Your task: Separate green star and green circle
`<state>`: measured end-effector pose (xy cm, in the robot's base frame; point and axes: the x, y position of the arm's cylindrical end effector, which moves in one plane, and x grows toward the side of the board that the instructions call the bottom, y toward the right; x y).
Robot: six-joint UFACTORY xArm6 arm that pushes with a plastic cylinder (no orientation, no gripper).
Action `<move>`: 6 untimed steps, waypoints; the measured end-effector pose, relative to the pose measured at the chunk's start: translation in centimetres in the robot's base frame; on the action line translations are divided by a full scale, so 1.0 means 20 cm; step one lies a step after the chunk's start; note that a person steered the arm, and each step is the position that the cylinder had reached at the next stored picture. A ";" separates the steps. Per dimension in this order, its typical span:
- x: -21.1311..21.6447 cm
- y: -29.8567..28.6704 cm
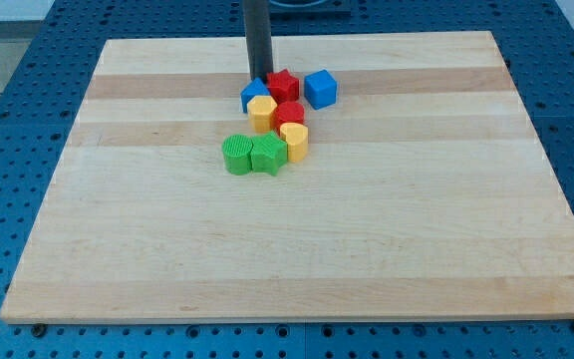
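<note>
The pale wooden counter [297,259] sits on a blue pegboard, and every block is clustered near its top edge, well clear of both sides. My tip [258,80] has no jaws; it rests at the blue block [254,97], beside the red one [285,85]. The ribbed green circle [237,156] and green star [268,155] touch side by side at the cluster's near end.
</note>
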<state>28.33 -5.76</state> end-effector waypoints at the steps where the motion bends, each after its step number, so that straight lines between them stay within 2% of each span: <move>1: 0.12 -0.14; 2: 0.41 -0.21; 3: 0.66 -0.07; 5: 0.87 0.17; 6: 0.88 0.16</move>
